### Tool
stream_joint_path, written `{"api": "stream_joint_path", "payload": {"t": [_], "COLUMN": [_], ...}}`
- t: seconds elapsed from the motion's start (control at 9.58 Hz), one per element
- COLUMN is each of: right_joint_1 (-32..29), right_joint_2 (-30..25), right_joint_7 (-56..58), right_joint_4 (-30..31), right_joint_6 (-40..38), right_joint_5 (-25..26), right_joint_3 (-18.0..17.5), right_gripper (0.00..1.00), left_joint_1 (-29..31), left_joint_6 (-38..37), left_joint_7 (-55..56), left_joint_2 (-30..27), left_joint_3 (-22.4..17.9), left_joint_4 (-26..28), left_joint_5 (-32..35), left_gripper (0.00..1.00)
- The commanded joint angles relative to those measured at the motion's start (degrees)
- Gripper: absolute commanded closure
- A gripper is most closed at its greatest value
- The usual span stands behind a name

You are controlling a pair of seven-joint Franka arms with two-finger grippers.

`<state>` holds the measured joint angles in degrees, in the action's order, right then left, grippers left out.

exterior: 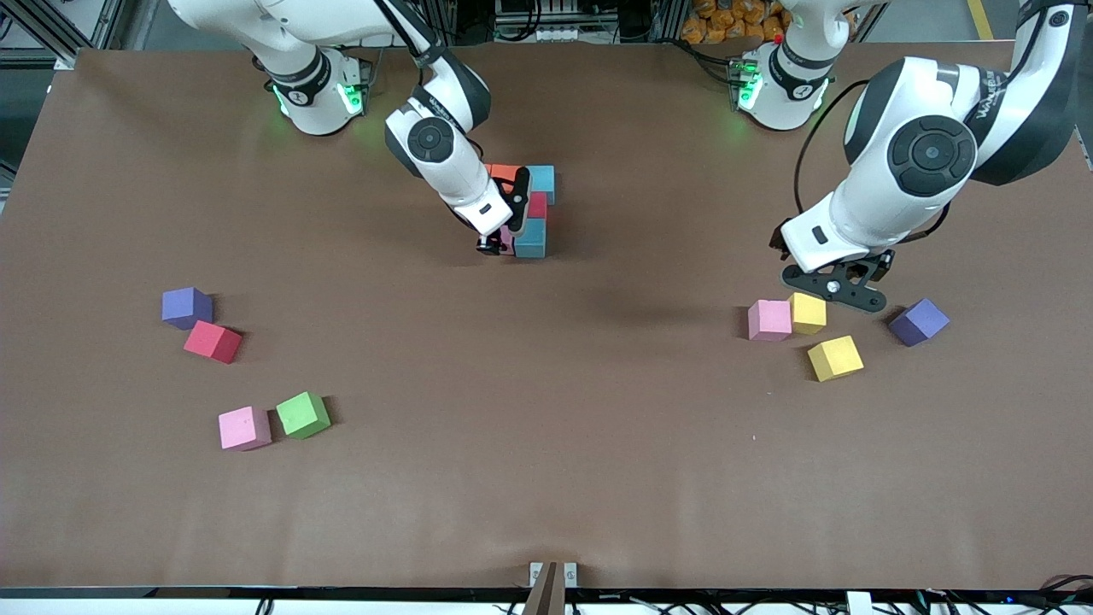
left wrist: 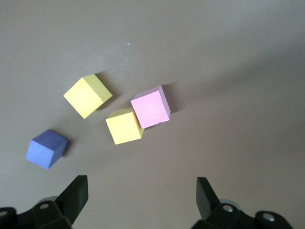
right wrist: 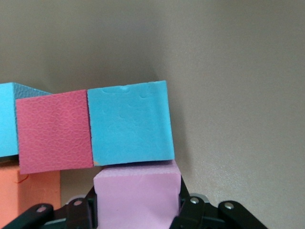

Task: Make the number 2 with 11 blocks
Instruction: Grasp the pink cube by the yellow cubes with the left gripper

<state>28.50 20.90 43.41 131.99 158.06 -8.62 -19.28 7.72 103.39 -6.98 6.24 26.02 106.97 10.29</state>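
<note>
Brown paper covers the table [exterior: 546,478], with both arm bases along its edge farthest from the front camera.

Near that edge, about midway along the table, sits the started number 2 [exterior: 529,209]: an orange block [exterior: 502,172] and a light blue block [exterior: 541,181] side by side in the row farthest from the camera, a red block [exterior: 537,205] next, then a second light blue block [exterior: 531,239] nearest the camera. In the right wrist view the red block [right wrist: 53,131] and this blue block [right wrist: 129,123] touch. The right gripper [exterior: 504,239] is down at this cluster, clenched on a pink block [right wrist: 137,198] that sits against the nearer blue block, toward the right arm's end.

The left gripper [exterior: 835,286] hangs with its fingers [left wrist: 76,193] spread wide and nothing between them, over a group of loose cubes at the left arm's end: a pink cube [exterior: 769,320] touching a yellow cube [exterior: 808,313], another yellow cube [exterior: 835,358] nearer the camera, and a purple cube [exterior: 919,322] close by.

Toward the right arm's end lie a purple cube [exterior: 186,307] with a red cube [exterior: 213,342] just beside it, and, nearer the camera, a pink cube [exterior: 244,428] beside a green cube [exterior: 303,415].
</note>
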Motion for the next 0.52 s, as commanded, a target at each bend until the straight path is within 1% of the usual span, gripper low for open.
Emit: {"api": "stream_joint_path", "payload": {"t": [0.0, 0.21, 0.31, 0.42], "right_joint_1": [0.4, 0.5, 0.5, 0.5], "right_joint_2": [-1.7, -1.3, -1.1, -0.9], "right_joint_7": [-1.4, -1.4, -1.5, -1.6], "right_joint_4": [2.0, 2.0, 2.0, 2.0], "right_joint_6": [1.1, 1.6, 1.7, 1.7], "right_joint_5": [1.1, 1.1, 1.2, 1.2], "right_joint_3": [0.0, 0.1, 0.1, 0.1], "right_gripper": [0.7, 0.7, 0.7, 0.7], "left_joint_1": [0.9, 1.4, 1.4, 1.5], "left_joint_6": [2.6, 4.7, 6.3, 6.8], "left_joint_7": [-7.9, -12.2, -15.1, -19.5], "left_joint_2": [1.0, 1.1, 1.0, 1.1], "left_joint_3": [0.5, 0.5, 0.5, 0.5], "left_joint_4": [1.6, 3.8, 5.3, 5.7], "left_joint_5": [2.5, 2.5, 2.5, 2.6], "left_gripper": [0.0, 0.0, 0.0, 0.0]}}
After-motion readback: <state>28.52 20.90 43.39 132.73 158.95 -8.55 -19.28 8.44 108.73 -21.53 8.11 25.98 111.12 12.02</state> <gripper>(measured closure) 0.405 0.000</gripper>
